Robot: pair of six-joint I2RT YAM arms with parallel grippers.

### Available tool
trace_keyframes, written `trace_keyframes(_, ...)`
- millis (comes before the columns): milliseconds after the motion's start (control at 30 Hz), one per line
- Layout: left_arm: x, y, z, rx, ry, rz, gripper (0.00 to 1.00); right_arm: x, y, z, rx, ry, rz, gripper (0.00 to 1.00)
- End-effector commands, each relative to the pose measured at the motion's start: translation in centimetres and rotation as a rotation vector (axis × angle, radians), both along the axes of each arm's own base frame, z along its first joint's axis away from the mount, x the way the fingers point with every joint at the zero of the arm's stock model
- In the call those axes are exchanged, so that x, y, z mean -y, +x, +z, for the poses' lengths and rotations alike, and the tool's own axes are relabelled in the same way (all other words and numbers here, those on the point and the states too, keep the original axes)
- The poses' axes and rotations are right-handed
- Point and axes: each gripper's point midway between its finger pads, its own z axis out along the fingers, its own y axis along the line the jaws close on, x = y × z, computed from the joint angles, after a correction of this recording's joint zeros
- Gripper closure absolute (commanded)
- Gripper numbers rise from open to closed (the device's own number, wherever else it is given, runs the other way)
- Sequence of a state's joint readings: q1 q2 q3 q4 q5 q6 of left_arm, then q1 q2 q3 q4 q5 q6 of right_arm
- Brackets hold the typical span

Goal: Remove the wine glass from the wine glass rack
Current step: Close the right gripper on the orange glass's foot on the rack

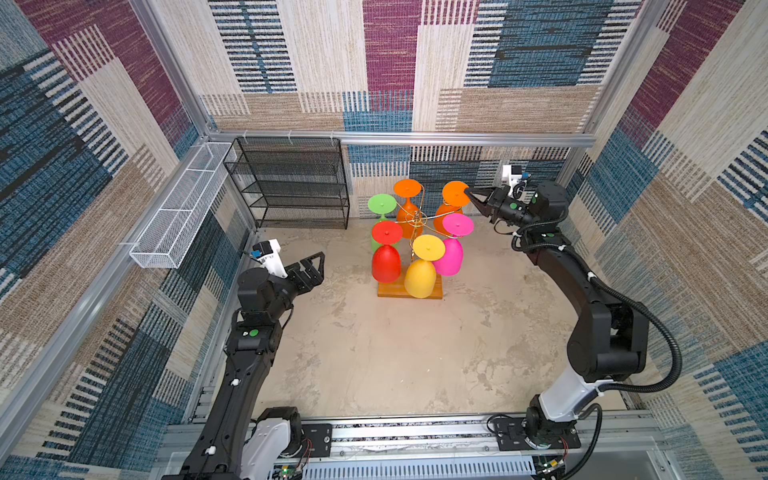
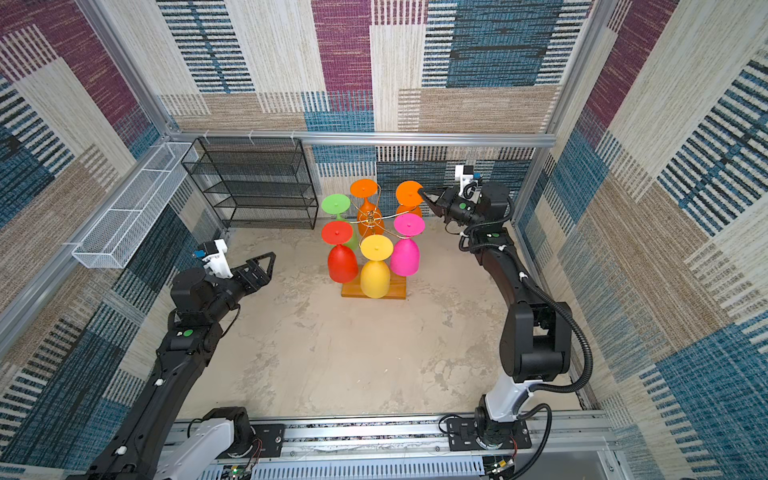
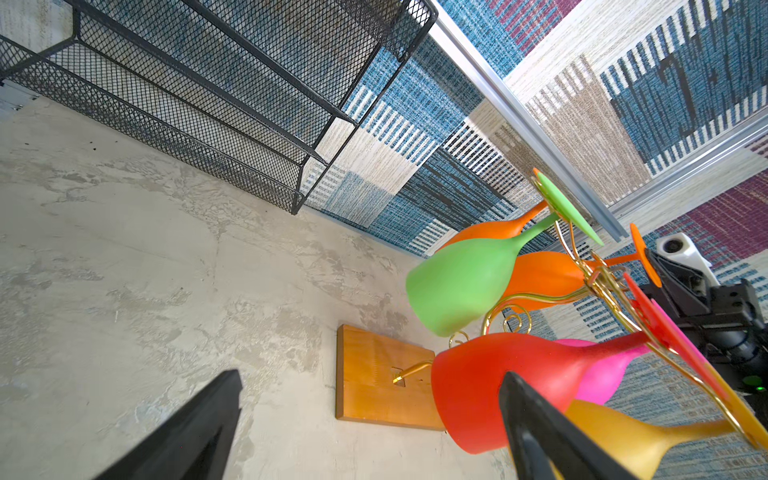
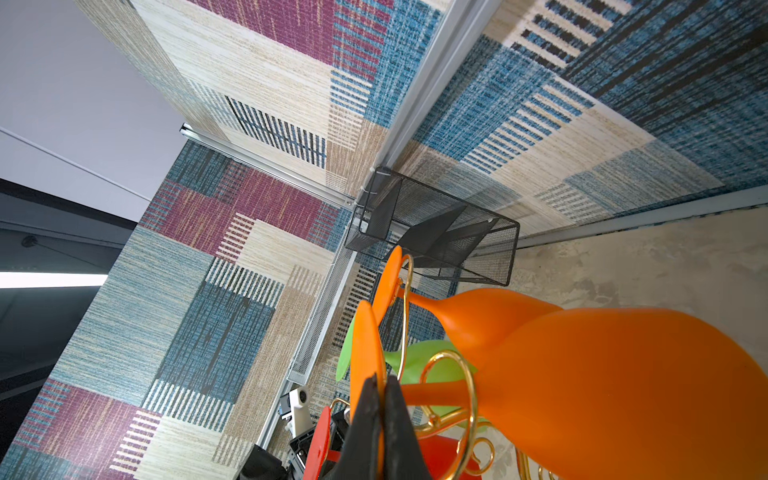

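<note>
The left arm [image 1: 245,370] and right arm [image 1: 600,328] are matte black, white near the base, with green dot stickers [image 1: 253,332] on joints. The left gripper [image 1: 315,266] and right gripper [image 1: 468,192] carry black triangular fingers [image 3: 536,419] — a ribbed black cable [image 1: 676,357] runs along the right arm.

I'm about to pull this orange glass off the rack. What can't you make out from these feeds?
- Top views: gripped orange glass's bowl, mostly hidden behind its own foot and the pink glass.
- Right wrist view: that glass's rim, cut off by the picture's edge; right gripper's hold depth on the foot, hidden by its fingers.
- Top views: wine glass rack's central stem, mostly covered by the glasses.
</note>
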State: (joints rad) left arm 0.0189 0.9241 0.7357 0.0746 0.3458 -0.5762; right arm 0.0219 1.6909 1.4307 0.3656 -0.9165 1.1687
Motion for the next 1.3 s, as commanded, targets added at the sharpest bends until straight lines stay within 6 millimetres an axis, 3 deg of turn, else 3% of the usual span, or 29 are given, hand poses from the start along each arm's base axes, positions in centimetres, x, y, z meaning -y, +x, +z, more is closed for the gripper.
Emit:
trace_keyframes(0,0.0,0.1,1.0,0.044,0.007,-0.002,0.01,-0.2,-1.0,1.3,0.045,0.001,0.022,1.00)
trace_keyframes(367,0.1,0.3,0.8,0.036,-0.001,-0.009,0.01,0.0,-2.7,1.3,0.041,-0.040,0.008,1.00)
trace_keyframes(667,0.2,0.3,0.7,0.037,-0.003,-0.010,0.01,-0.4,-3.3,0.2,0.011,-0.041,0.031,1.00)
trace_keyframes(1267,0.1,0.3,0.4,0.033,-0.007,-0.008,0.02,-4.5,-2.1,0.7,0.001,-0.039,0.131,1.00)
